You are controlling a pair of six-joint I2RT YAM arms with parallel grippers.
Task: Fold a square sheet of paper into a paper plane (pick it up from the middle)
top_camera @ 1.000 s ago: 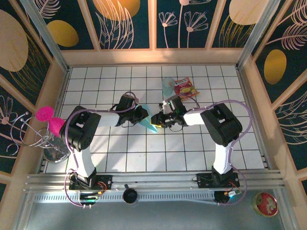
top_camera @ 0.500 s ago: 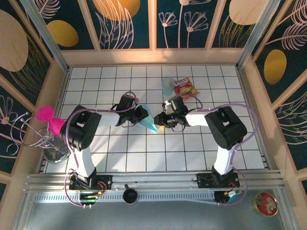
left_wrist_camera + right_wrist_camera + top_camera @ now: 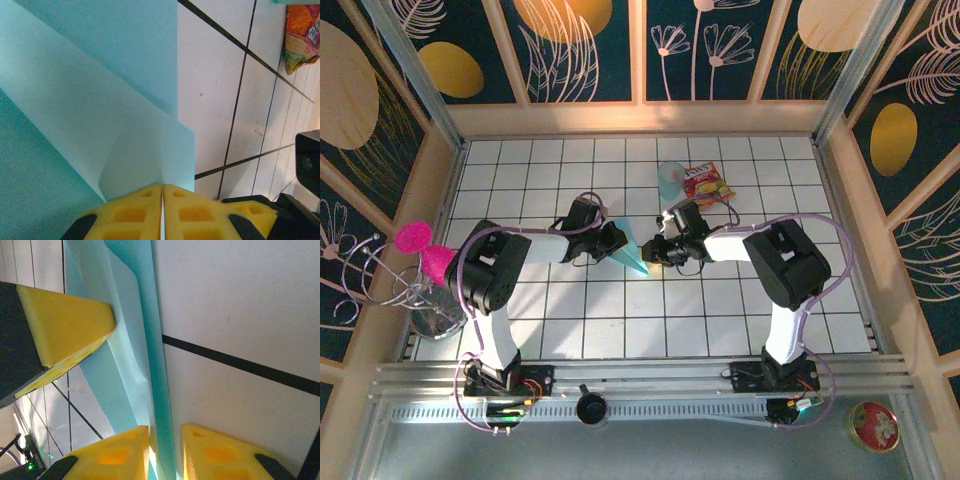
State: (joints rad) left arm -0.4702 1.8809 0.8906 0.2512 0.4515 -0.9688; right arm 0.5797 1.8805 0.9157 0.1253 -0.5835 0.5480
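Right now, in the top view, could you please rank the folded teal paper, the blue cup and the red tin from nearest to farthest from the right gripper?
Measured from the right gripper:
1. folded teal paper, at its fingertips, mid-table.
2. blue cup, farther back, toward the far wall.
3. red tin, beyond the table's near right corner.

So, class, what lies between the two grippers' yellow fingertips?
In the top external view, the slim pointed light teal paper plane lies between the left gripper and the right gripper.
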